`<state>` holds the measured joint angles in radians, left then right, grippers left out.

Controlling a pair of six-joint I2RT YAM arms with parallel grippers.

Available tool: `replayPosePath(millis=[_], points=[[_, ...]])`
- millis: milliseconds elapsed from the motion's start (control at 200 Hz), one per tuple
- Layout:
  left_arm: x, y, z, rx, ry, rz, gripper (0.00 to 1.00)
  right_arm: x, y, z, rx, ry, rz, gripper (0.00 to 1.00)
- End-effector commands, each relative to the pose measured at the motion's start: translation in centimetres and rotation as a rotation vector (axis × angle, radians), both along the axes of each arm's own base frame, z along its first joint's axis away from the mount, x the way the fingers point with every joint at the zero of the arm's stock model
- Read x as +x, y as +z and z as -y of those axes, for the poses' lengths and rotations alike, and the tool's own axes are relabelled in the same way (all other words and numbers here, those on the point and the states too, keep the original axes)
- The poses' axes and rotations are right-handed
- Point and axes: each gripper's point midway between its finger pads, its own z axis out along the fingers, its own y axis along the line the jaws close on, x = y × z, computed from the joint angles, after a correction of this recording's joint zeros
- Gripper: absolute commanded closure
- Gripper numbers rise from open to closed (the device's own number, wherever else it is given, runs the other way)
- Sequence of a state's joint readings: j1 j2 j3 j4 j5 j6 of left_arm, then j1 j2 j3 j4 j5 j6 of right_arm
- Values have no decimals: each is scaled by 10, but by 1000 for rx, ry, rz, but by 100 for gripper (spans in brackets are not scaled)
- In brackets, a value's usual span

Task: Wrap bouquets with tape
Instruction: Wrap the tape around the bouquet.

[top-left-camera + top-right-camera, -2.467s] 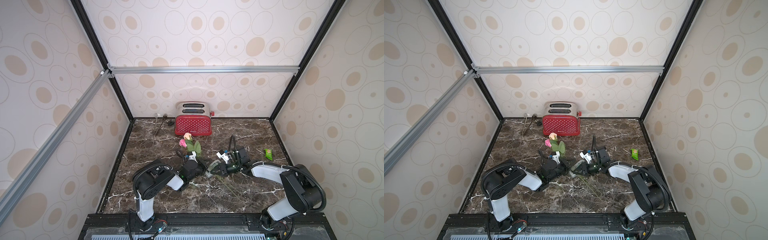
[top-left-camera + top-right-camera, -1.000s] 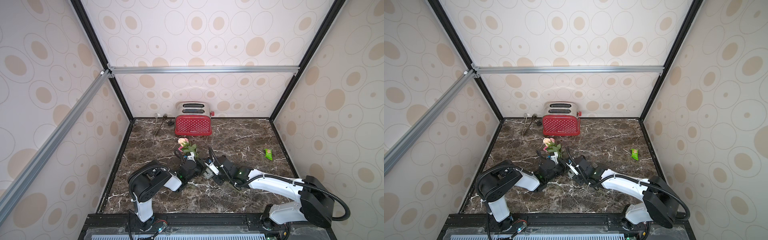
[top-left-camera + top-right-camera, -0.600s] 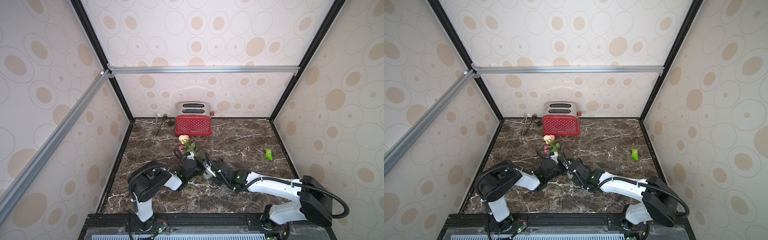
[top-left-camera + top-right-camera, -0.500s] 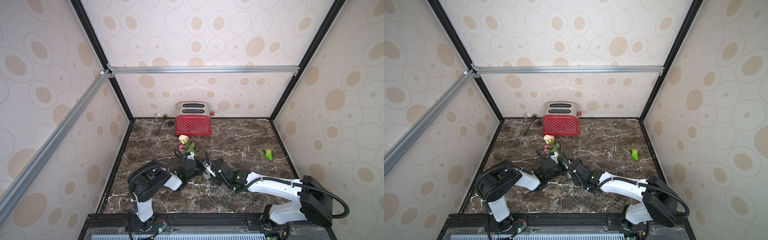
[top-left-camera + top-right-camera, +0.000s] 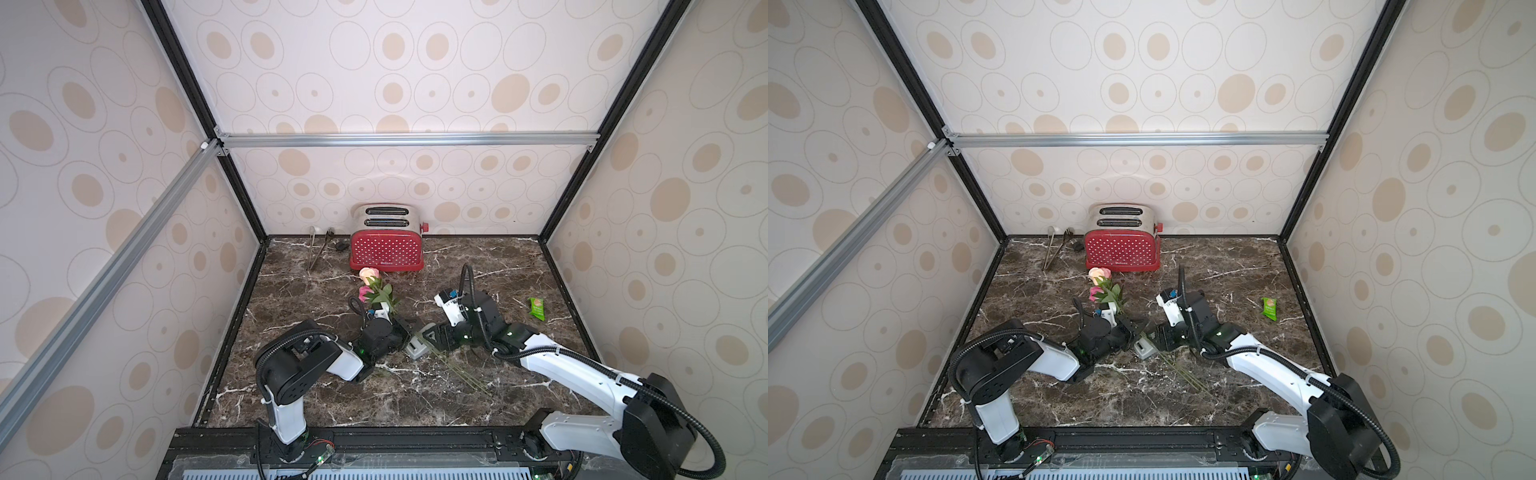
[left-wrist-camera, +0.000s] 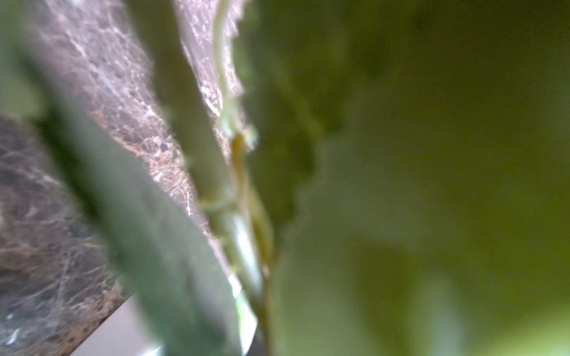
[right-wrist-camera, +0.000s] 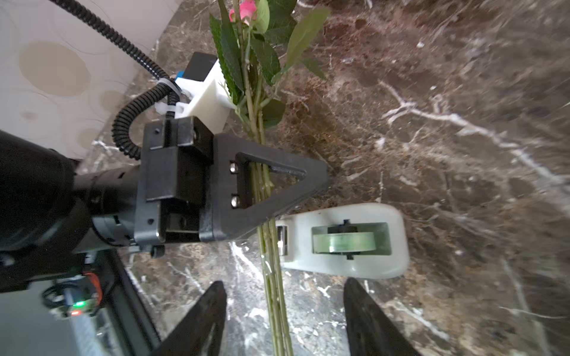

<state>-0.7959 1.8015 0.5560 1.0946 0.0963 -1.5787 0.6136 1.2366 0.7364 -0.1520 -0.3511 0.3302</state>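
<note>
The bouquets (image 5: 374, 286) (image 5: 1103, 286) are pink and peach roses with green leaves, lifted off the marble. My left gripper (image 5: 400, 329) (image 5: 1133, 326) (image 7: 271, 185) is shut on their thin green stems (image 7: 271, 277), which trail down to the table (image 5: 459, 370). The grey tape dispenser (image 5: 417, 345) (image 5: 1144, 345) (image 7: 342, 240) stands on the table right beside the stems, its cutter end towards them. My right gripper (image 5: 432, 333) (image 5: 1159, 336) (image 7: 283, 282) is open, one finger either side of the stems, touching nothing. In the left wrist view mostly blurred leaves and stem (image 6: 237, 231) show, with some marble at the left.
A red toaster (image 5: 386, 249) stands against the back wall with metal tongs (image 5: 318, 249) to its left. A small green snack packet (image 5: 536, 308) lies at the right. Patterned walls close in the marble table (image 5: 374, 399) on three sides.
My right gripper has opened and risen a little, leaving the tape dispenser on the table by the stems. The left gripper has closed on the stems.
</note>
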Motion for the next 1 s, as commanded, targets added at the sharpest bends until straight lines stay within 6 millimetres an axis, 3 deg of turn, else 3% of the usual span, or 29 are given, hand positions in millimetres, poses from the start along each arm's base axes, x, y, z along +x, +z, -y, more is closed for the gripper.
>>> replayPosePath(millis=[0,190,455,635,785,860,996], points=[[5,21,0,-27,1,68,100,-21,-4,-17,164,68,-204,38],[5,23,-2,-31,3,75,100,-20,-25,-20,207,70,-346,42],[4,29,-1,-45,-1,96,100,-15,-37,-25,280,71,-440,54],[5,31,0,-46,-3,102,100,-14,-41,-25,305,79,-477,75],[5,30,0,-45,-3,99,100,-15,-42,-24,301,87,-470,100],[5,29,0,-42,-4,92,100,-14,-43,-23,284,86,-451,100],[5,27,3,-42,-14,73,69,-11,-43,-16,211,77,-375,100]])
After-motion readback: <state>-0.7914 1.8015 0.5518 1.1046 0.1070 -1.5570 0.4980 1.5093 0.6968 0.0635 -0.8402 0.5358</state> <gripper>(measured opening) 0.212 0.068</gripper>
